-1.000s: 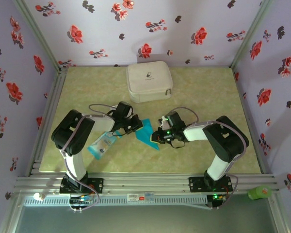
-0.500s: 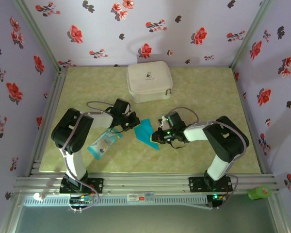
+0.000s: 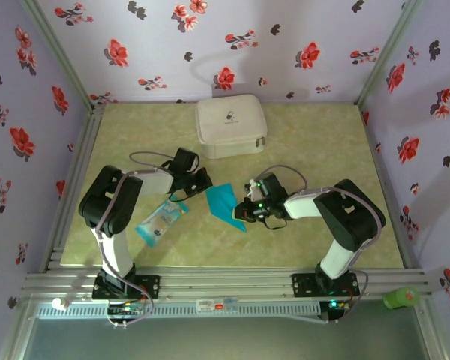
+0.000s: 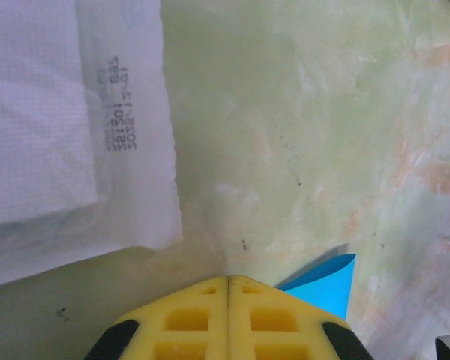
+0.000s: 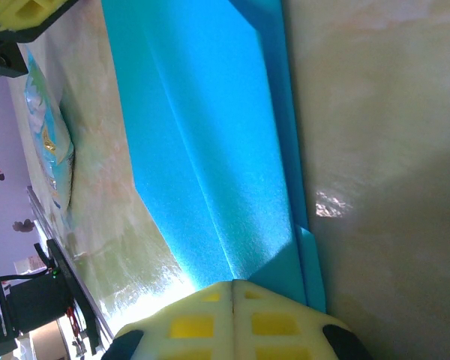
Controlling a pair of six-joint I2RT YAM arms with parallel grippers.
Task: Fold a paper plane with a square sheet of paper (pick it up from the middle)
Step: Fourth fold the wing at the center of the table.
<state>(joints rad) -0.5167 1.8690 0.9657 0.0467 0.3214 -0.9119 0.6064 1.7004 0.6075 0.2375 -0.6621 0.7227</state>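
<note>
Left end effector [image 3: 201,182], fingers together, is hovering over the mottled green bench [image 3: 322,142] beside the folded blue sheet of paper [image 3: 225,199]; right end effector [image 3: 242,212], also closed, is touching its edge. Flowered lilac walls [image 3: 285,30] are enclosing everything.

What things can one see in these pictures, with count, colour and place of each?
blue paper: one, bright blue, partly folded, table centre between the grippers.
plastic packet: one, pale blue and white, left of the paper.
zipped case: one, off-white, far middle of the table.
green object: one, green, near right on the frame.
table: one, pale green-beige.
left gripper: one, yellow, shut, beside the paper's corner.
right gripper: one, yellow, shut, at the paper's edge.
</note>
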